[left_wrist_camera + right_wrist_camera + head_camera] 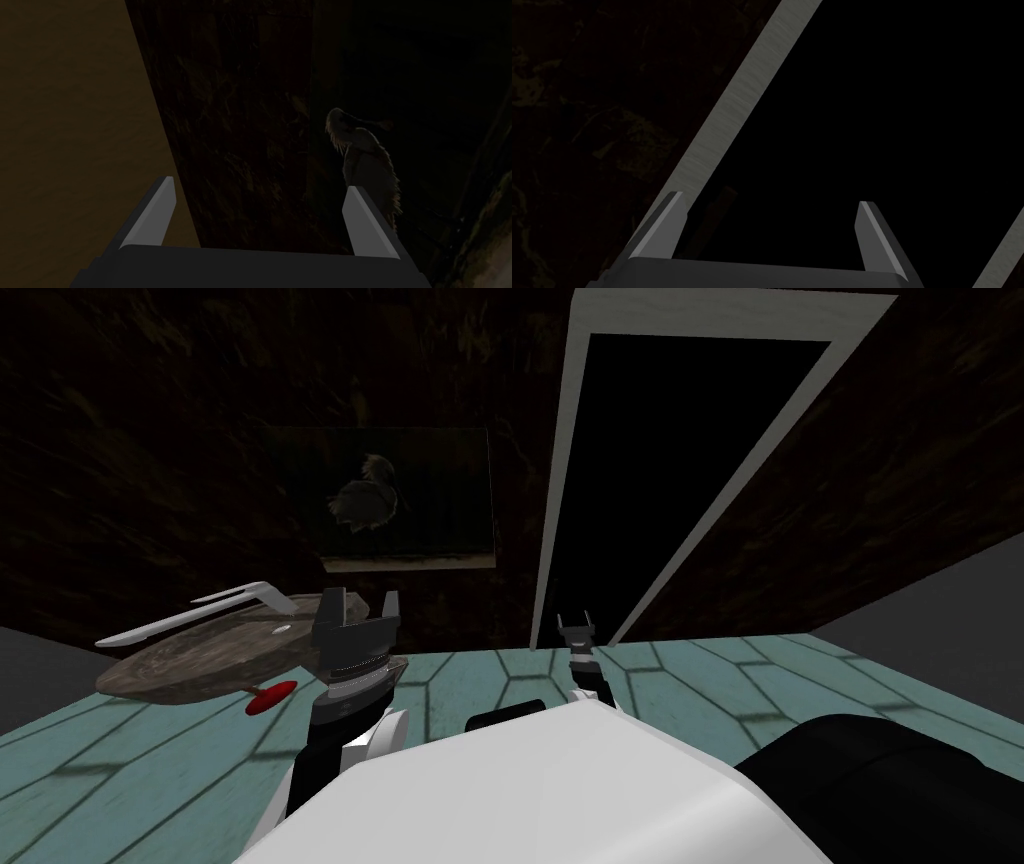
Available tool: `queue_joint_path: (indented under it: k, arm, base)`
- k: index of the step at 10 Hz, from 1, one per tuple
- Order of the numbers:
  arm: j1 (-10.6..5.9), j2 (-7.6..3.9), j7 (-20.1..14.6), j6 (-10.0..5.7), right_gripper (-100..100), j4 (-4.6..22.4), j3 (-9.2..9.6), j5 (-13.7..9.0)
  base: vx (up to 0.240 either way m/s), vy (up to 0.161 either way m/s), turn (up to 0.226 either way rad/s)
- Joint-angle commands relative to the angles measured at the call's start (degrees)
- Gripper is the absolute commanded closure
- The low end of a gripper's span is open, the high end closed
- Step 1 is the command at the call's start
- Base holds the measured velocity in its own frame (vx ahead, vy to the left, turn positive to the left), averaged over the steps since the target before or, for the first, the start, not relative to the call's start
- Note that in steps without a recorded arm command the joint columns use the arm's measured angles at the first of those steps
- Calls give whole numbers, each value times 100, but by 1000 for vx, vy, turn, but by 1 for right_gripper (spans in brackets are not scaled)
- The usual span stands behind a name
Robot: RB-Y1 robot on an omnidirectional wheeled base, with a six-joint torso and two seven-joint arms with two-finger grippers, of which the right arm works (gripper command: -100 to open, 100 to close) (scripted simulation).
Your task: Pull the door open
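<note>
Operator: Where does the door stand from the right tool (770, 200)?

Spotter: Straight ahead of it. The door frame (737, 100) runs up just past one of its fingers. It is a flat, pale grey band with a faint brushed grain. Beyond the fingers lies a black area (862, 100). I cannot pick out the leaf itself, nor any handle. A thin dark brown strip (712, 215) just beyond that same finger, inside the frame, might be the leaf seen edge-on; I cannot tell.

Operator: And the tools?

Spotter: The right tool is spread wide with nothing between its fingers. The left tool (362, 603) is likewise wide and empty, raised off to the side. A grey-brown model ship (210, 653) with pale struts sits just beside it.

Operator: How would the leaf handle?

Spotter: My guess is a rigid, hard, smooth panel with no give. It should be weighty enough to resist at first, then swing in an arc about its hinges, so the pull must follow that arc. The best hold is a handle, or the free edge far from the hinges. Thin blade fingers would likely slip on a bare face. The pale frame is fixed, so it is no place to grip.

Operator: Surroundings?

Spotter: The wall (150, 438) beside the frame is a very dark, mottled brown. The floor (700, 678) beneath both tools is teal, lined in hexagons.
</note>
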Motion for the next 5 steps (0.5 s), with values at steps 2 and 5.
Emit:
queue_joint_path:
  k: [2, 5]
  arm:
    - [-21, -37, -323, -70, -100, 282, 3, -91]
    - [-27, -95, -839, -193, -100, 781, 23, -251]
  base:
    - [70, -51, 89]
    - [64, -51, 126]
